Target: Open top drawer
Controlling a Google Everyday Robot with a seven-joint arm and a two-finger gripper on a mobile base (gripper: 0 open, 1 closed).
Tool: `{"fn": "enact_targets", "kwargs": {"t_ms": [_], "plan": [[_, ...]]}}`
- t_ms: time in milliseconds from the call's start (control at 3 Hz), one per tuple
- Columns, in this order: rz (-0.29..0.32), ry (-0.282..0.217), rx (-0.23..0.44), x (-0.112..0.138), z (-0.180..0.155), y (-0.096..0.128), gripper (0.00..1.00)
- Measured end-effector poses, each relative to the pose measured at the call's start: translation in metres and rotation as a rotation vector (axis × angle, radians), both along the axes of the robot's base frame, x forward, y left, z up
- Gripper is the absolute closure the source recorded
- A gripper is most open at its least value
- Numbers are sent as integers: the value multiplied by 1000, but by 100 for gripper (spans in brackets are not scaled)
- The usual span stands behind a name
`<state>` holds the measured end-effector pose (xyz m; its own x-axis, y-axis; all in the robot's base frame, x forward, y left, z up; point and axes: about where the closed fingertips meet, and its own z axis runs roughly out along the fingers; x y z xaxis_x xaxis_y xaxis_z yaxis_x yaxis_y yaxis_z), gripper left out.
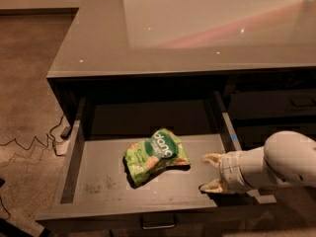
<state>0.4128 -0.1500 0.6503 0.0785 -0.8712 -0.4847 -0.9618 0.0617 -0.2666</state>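
The top drawer (98,191) is pulled far out from under the grey counter. Its shallow scuffed tray shows, and its small metal pull (158,222) sits at the centre of the front edge at the bottom. A green snack bag (155,156) lies in the middle of the tray. My gripper (210,172) reaches in from the right, over the tray's right part, just right of the bag and apart from it. Its two pale fingers stand spread with nothing between them.
The glossy grey counter top (197,28) spans the upper view. Another drawer stack (276,102) is at the right, partly behind my white arm (276,164). A cable and power strip (59,135) lie on the carpet at left.
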Motion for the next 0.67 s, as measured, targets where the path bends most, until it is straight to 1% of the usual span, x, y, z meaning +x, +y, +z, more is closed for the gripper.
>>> {"fn": "enact_targets", "kwargs": {"t_ms": [333,667], "plan": [[0,0,0,0,0,0,0],[0,0,0,0,0,0,0]]}}
